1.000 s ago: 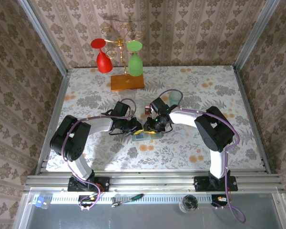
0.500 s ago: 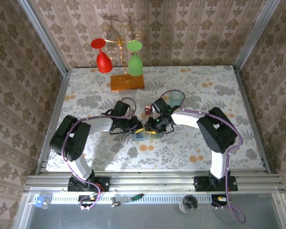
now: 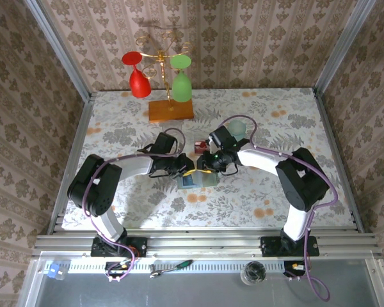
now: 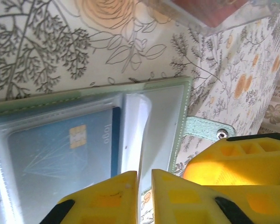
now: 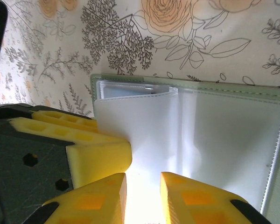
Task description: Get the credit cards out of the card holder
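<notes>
So, counting it up: one card holder (image 3: 195, 181), one blue card (image 4: 60, 149) that I can see, two grippers, one clear box (image 3: 198, 148) with something reddish in it. Further back are two upside-down glasses, one red (image 3: 137, 80) and one green (image 3: 181, 83), over a wooden slab (image 3: 171, 110).

The card holder lies open and flat on the table (image 3: 275, 115), mid-table, right between the two arms. The blue card sits in its clear sleeve, on the panel left of the fold in the left wrist view.

The left gripper (image 4: 144, 186) is nearly closed, not yet pinching the clear sleeve leaf between its fingers at the fold. The right gripper (image 5: 142, 196) has a small gap with the pale leaf running into it; I can't tell if it's actually gripping.
</notes>
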Controlling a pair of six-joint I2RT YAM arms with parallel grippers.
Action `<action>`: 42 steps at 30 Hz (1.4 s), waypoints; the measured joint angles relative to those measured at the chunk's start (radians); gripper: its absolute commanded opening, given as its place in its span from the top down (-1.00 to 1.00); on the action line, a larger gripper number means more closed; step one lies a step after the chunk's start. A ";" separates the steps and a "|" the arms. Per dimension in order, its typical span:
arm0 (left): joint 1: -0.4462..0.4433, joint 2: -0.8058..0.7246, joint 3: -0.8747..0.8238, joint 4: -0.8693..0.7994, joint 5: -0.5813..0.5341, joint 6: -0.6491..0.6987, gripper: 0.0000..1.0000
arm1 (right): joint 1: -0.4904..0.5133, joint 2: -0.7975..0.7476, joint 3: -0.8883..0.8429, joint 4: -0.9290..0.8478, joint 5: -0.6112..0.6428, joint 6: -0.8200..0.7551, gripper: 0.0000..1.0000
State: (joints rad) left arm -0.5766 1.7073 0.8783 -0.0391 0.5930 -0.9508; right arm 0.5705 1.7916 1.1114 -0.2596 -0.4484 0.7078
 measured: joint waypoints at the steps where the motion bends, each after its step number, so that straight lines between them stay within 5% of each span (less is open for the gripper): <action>1: 0.000 0.000 0.005 -0.002 0.002 0.000 0.65 | -0.004 -0.007 -0.005 0.000 0.000 0.000 0.49; 16: -0.051 0.084 0.114 -0.024 0.011 0.000 0.34 | -0.051 -0.128 -0.071 -0.006 0.051 -0.005 0.48; 42: -0.068 0.159 0.156 -0.019 0.025 -0.002 0.15 | -0.073 -0.169 -0.106 -0.014 0.065 -0.016 0.44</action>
State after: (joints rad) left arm -0.6441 1.8668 1.0348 -0.0582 0.6182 -0.9524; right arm 0.4973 1.6222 1.0058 -0.2733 -0.3832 0.6918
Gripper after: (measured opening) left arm 0.422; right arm 0.280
